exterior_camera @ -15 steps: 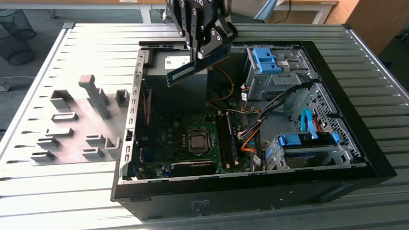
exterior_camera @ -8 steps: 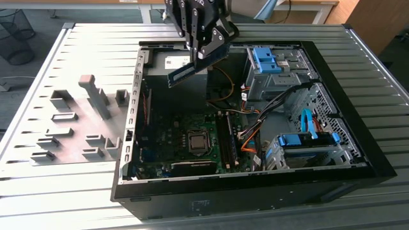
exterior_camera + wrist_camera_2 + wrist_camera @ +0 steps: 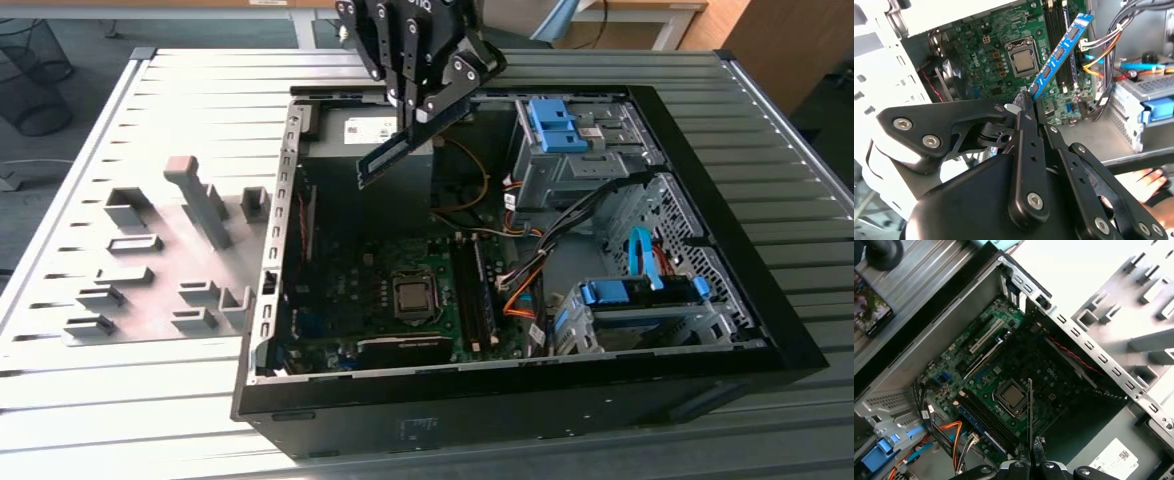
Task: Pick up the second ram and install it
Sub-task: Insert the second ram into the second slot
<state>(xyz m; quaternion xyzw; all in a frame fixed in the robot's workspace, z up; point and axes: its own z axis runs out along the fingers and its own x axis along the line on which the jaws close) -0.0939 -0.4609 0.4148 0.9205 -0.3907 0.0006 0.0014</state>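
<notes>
A big grey bench point(image 3: 200, 90) holds an open black computer case point(image 3: 534, 405) lying on its side. On the exterior view's left, beside the case, sits a grey tray point(image 3: 147, 270) with posts. A green board point(image 3: 387, 270) lies flat inside the case. The black pincer point(image 3: 422, 116) hangs above the case, squeezed tight near the middle of the second ram point(image 3: 387, 160). The ram is up in the air, tilted, with both ends free. It touches nothing else.
</notes>
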